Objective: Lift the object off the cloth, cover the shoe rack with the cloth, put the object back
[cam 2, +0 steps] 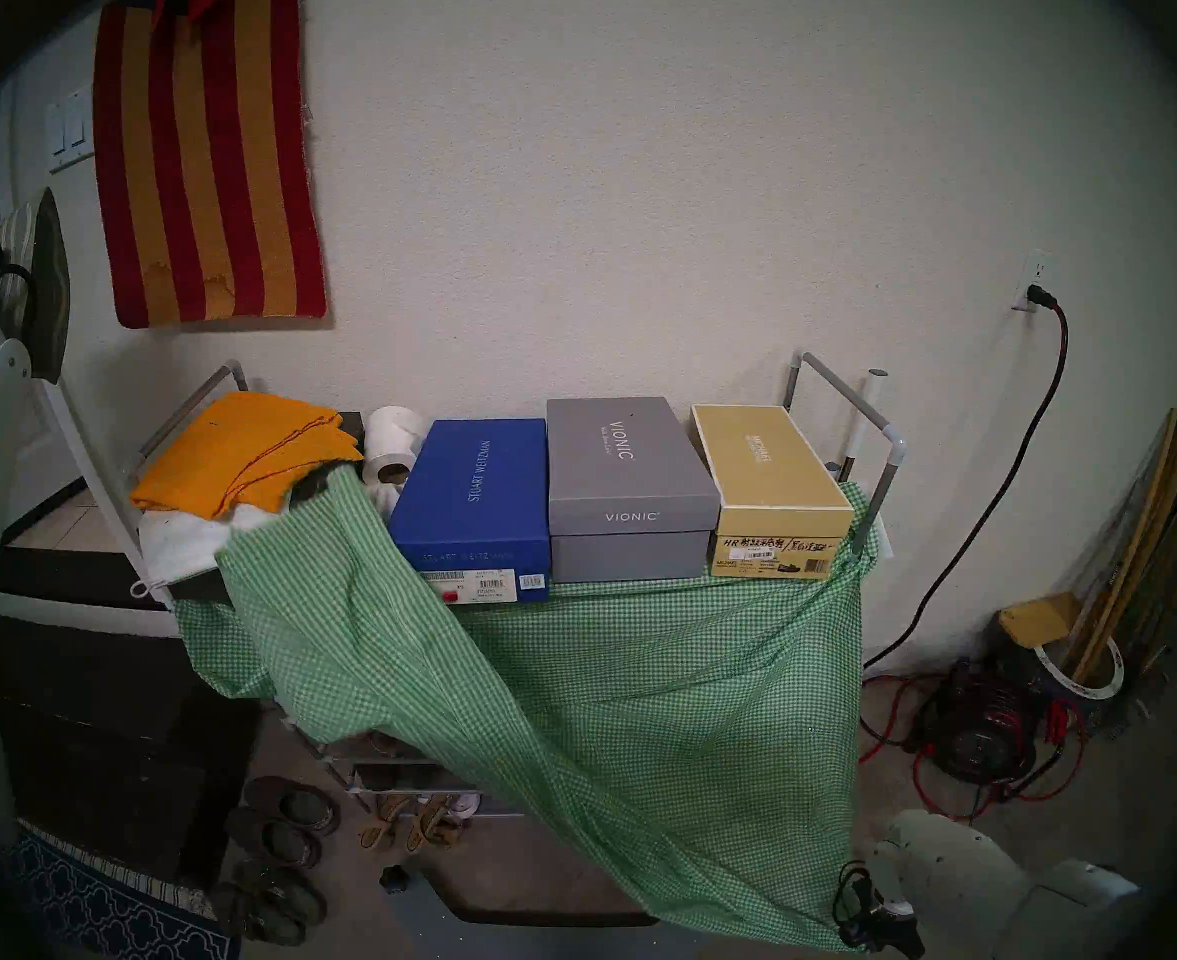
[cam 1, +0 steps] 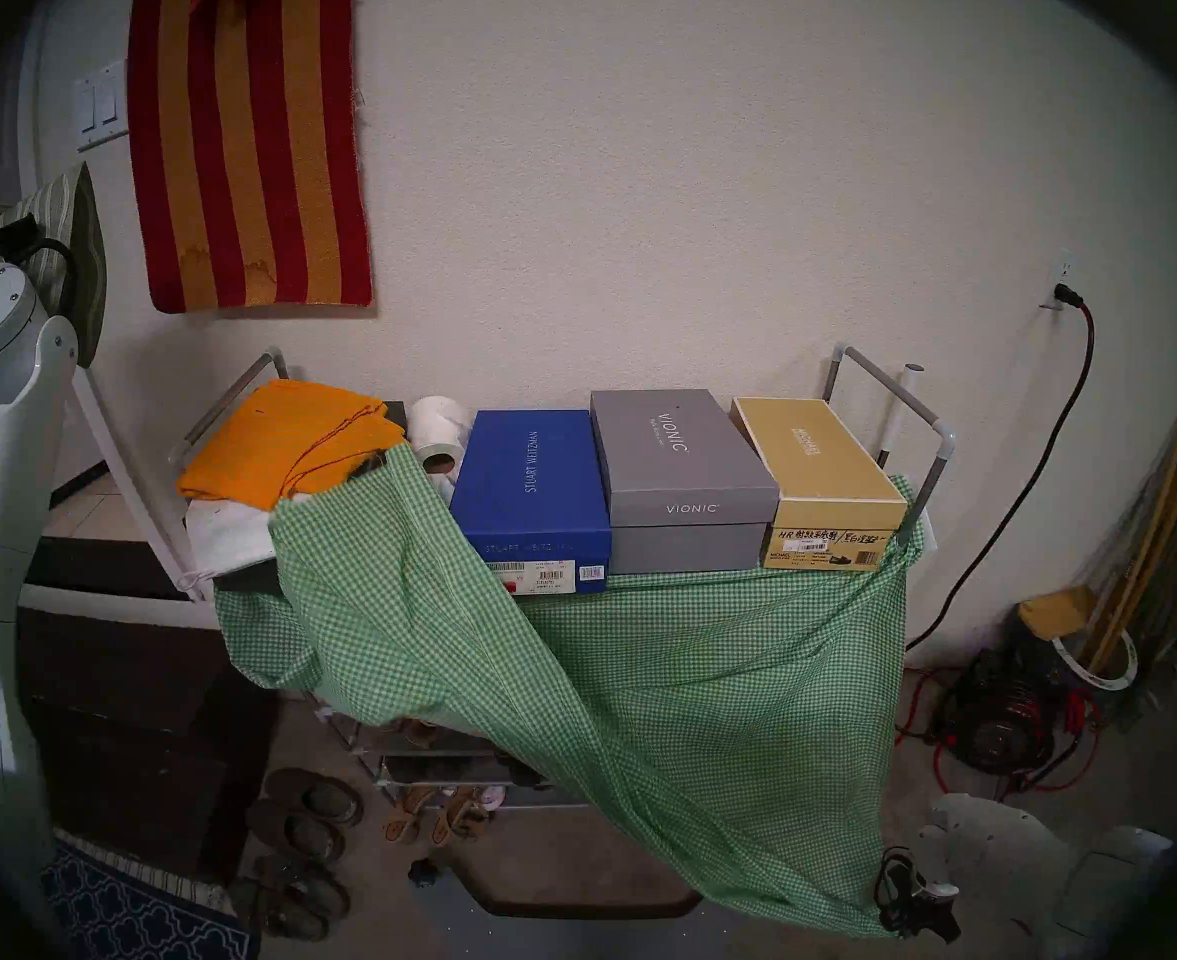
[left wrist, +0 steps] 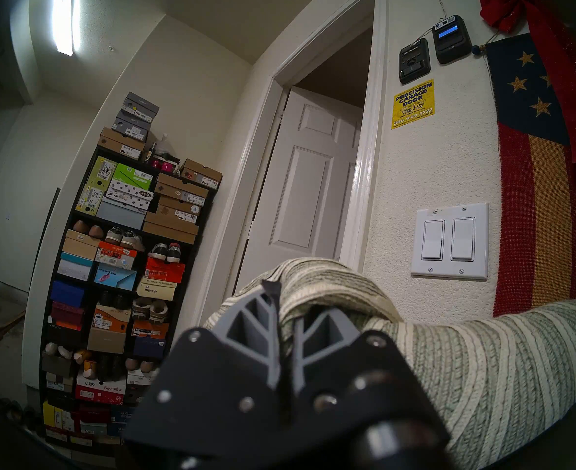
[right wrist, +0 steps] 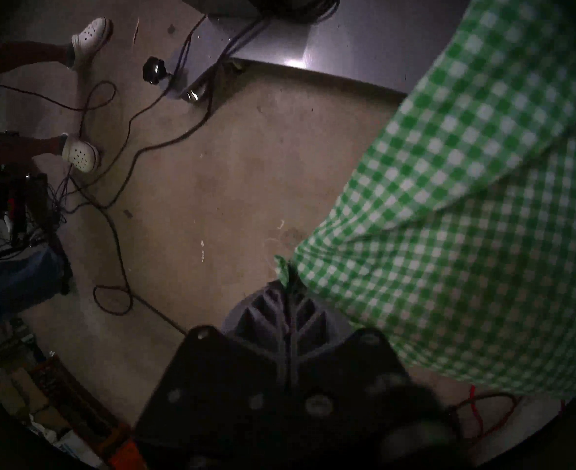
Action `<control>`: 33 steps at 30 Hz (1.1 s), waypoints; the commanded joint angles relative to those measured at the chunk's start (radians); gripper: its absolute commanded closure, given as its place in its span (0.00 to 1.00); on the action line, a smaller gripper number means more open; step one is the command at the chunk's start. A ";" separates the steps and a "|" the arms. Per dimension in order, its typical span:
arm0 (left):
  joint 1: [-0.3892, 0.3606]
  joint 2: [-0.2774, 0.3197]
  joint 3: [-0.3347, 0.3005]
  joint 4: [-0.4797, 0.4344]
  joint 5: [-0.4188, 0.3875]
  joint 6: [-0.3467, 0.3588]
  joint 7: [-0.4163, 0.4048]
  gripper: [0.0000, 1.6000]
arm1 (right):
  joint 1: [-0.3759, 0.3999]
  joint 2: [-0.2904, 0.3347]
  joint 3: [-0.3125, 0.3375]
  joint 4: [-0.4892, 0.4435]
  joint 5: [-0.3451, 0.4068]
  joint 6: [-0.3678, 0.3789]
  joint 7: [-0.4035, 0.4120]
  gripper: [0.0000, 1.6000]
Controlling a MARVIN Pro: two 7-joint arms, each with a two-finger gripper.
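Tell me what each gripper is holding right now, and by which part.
The left gripper is shut on the sun hat, pinching a fold of its brim. The right gripper is shut on the green checked cloth, at a bottom corner.

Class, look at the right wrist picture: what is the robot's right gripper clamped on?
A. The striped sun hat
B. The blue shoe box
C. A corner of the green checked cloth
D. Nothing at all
C: the right gripper is shut on a corner of the green checked cloth.
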State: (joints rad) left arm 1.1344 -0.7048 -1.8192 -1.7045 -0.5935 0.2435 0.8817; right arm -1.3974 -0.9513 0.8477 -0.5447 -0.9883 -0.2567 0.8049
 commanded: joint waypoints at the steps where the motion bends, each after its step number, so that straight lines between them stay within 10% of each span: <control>1: -0.002 0.002 -0.002 -0.004 0.001 0.001 0.001 1.00 | 0.044 -0.063 0.011 0.119 -0.016 0.049 -0.120 1.00; 18: -0.002 0.002 -0.002 -0.004 0.001 0.000 0.000 1.00 | -0.006 -0.141 0.157 0.009 0.176 -0.208 -0.401 0.97; 19: -0.002 0.002 -0.002 -0.003 0.001 0.000 0.000 1.00 | -0.013 -0.145 0.163 -0.012 0.192 -0.228 -0.404 0.63; 21: -0.002 0.002 -0.002 -0.003 0.001 0.000 0.000 1.00 | -0.018 -0.149 0.164 -0.033 0.200 -0.238 -0.406 0.50; 23: -0.002 0.002 -0.002 -0.003 0.001 0.000 0.000 1.00 | -0.031 -0.151 0.171 -0.070 0.229 -0.282 -0.422 0.00; 33: -0.002 0.002 -0.002 -0.004 0.001 0.000 0.000 1.00 | -0.046 -0.100 0.215 -0.235 0.331 -0.452 -0.401 0.00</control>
State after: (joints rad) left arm 1.1343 -0.7052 -1.8194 -1.7044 -0.5932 0.2435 0.8812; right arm -1.4226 -1.0895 1.0376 -0.6739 -0.7141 -0.6028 0.3936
